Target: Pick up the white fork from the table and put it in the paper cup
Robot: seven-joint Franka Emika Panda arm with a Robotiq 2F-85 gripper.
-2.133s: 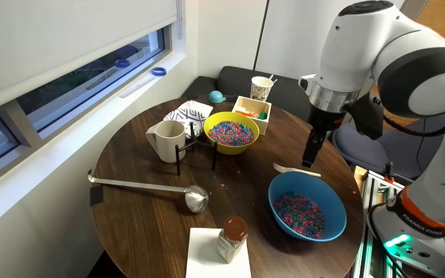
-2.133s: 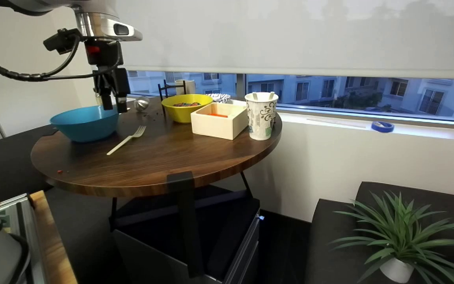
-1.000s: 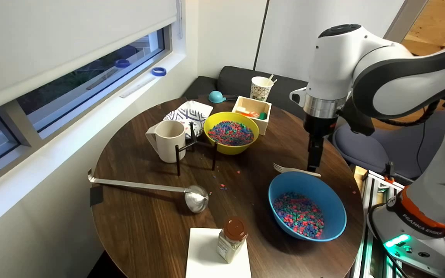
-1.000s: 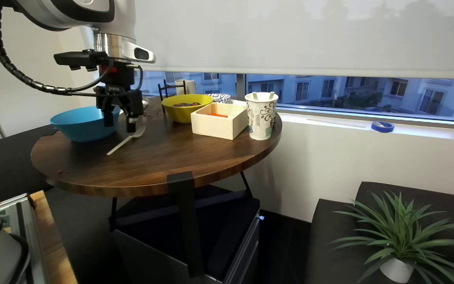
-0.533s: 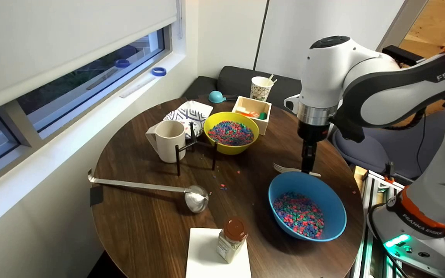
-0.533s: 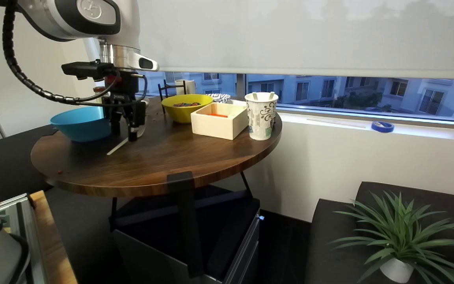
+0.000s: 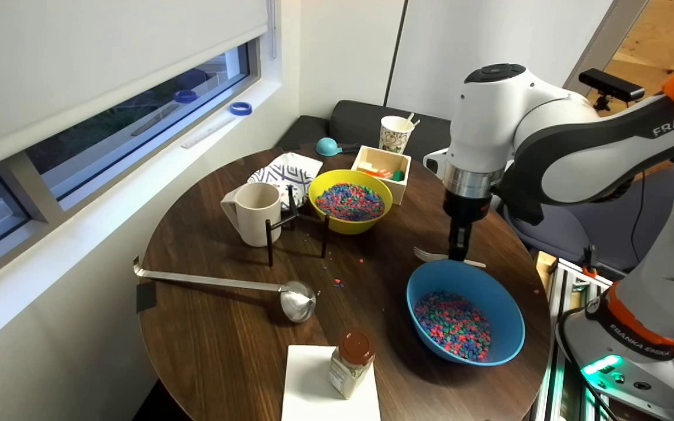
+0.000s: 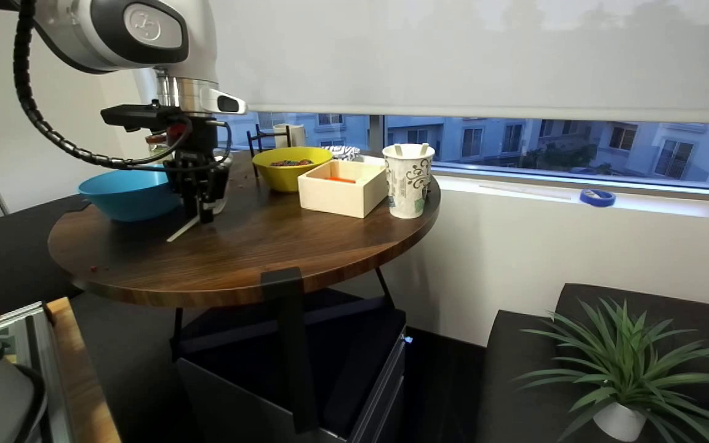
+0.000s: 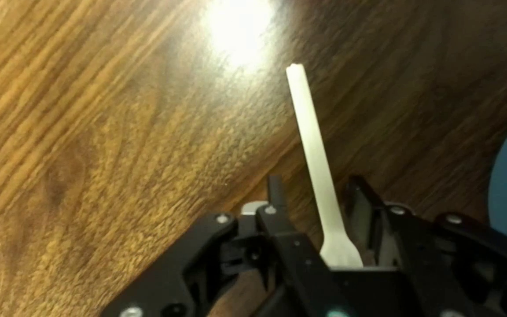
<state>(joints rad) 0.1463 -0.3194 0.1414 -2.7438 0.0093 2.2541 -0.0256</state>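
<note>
The white fork [image 9: 313,136] lies flat on the dark brown round table [image 7: 214,345], beside the blue bowl. My gripper [image 9: 314,182] is down at table height, pointing downward. In the wrist view its fingers [image 9: 275,193] stand on either side of the fork's neck, with a gap visible on both sides, so the jaws are partly open and hold nothing. The fork's tines are hidden by the gripper in that view, but the tines [image 7: 425,255] show in an exterior view. The paper cup [image 8: 405,187], white with a brownish swirl pattern, stands upright near the table edge with pale sticks in it.
Right against the gripper stands the blue bowl [image 7: 498,307] of coloured bits. A wooden box [image 8: 330,198] and a yellow bowl [image 7: 351,227] lie between the gripper and the cup side. Farther off are a cream mug [image 7: 260,219], a black stand [image 7: 281,222], a ladle [image 7: 214,282] and a jar [image 7: 348,368].
The gripper has come down from above the fork to the tabletop, its fingers now straddling it. Over the last second the jaws have drawn closer together. The fork has not moved.
</note>
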